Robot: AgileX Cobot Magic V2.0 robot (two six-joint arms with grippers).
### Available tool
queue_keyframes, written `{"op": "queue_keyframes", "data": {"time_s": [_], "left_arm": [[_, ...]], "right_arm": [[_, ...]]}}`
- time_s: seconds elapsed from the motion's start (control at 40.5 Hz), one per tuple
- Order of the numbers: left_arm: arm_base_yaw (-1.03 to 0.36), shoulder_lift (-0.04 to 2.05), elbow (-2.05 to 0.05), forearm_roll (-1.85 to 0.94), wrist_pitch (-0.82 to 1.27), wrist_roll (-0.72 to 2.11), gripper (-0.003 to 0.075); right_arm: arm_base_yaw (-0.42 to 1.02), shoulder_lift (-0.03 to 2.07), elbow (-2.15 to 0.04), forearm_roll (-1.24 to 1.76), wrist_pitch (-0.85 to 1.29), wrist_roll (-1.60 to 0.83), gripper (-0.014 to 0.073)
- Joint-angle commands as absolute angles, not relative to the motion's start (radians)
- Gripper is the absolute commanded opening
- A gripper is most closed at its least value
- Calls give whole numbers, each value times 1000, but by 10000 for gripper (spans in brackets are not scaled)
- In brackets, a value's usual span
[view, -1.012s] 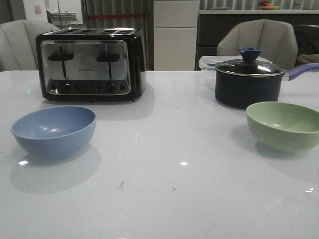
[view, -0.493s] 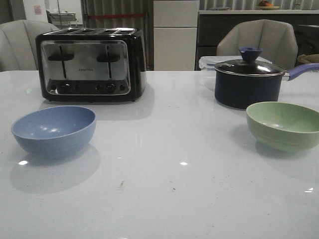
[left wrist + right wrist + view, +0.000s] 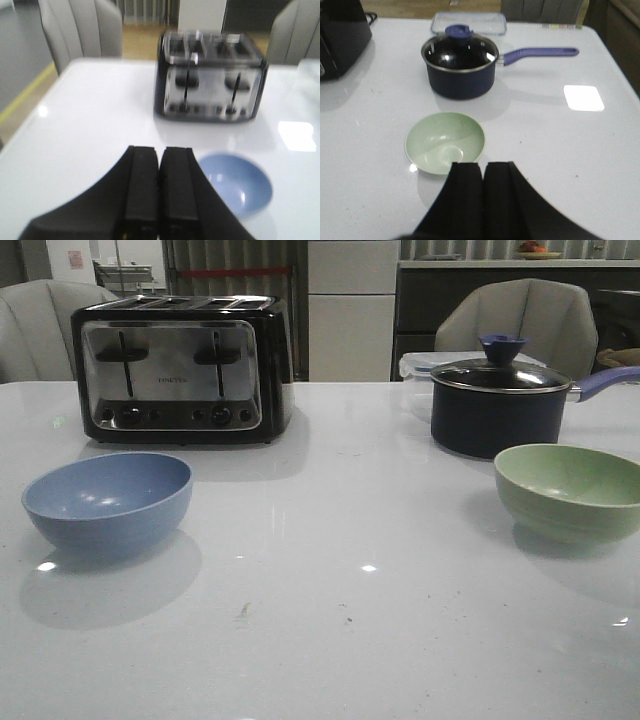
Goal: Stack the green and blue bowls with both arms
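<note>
The dusty blue bowl (image 3: pixel 108 502) sits upright and empty on the white table at the left. The pale green bowl (image 3: pixel 568 490) sits upright and empty at the right, cut by the frame edge. Neither arm shows in the front view. In the left wrist view my left gripper (image 3: pixel 160 150) is shut and empty, held above the table with the blue bowl (image 3: pixel 235 182) just beside it. In the right wrist view my right gripper (image 3: pixel 483 165) is shut and empty, above the table at the near rim of the green bowl (image 3: pixel 444 141).
A black and chrome toaster (image 3: pixel 180 368) stands behind the blue bowl. A dark navy lidded saucepan (image 3: pixel 500 405) with a purple handle stands behind the green bowl, a clear lidded box (image 3: pixel 420 365) behind it. Chairs stand beyond the table's far edge.
</note>
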State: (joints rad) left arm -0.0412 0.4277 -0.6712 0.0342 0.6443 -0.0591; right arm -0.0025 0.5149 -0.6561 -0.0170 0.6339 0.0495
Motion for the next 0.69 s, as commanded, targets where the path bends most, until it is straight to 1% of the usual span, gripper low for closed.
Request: {"op": "queue_keyframes", "data": {"time_s": [0.0,0.345,0.419,0.469,0.493,0.543,0.592,0.617,0.642,0.666], "left_arm": [[-41,488,-706,34,619,-58,93],[-41,614,-706,34,652,-58,93],[-41,629,-706,40,652,-58,94],[-41,638,-706,48,652,-58,111],[-41,640,-706,50,652,-58,132],[-41,646,-706,56,650,-57,176],[-41,648,-706,58,646,-57,252],[-41,649,-706,58,646,-57,302],[-41,651,-706,58,646,-57,355],[-41,650,-706,58,646,-57,421]], "right_arm": [[-7,582,-688,-29,585,48,57],[-7,763,-688,-29,597,48,59],[-7,796,-688,-29,597,48,86],[-7,819,-688,-29,597,48,160],[-7,829,-688,-29,598,48,200],[-7,853,-688,-29,598,48,314],[-7,879,-688,-29,594,48,431],[-7,889,-689,-29,594,48,475],[-7,907,-690,-29,592,48,537],[-7,926,-691,-29,590,48,583]]}}
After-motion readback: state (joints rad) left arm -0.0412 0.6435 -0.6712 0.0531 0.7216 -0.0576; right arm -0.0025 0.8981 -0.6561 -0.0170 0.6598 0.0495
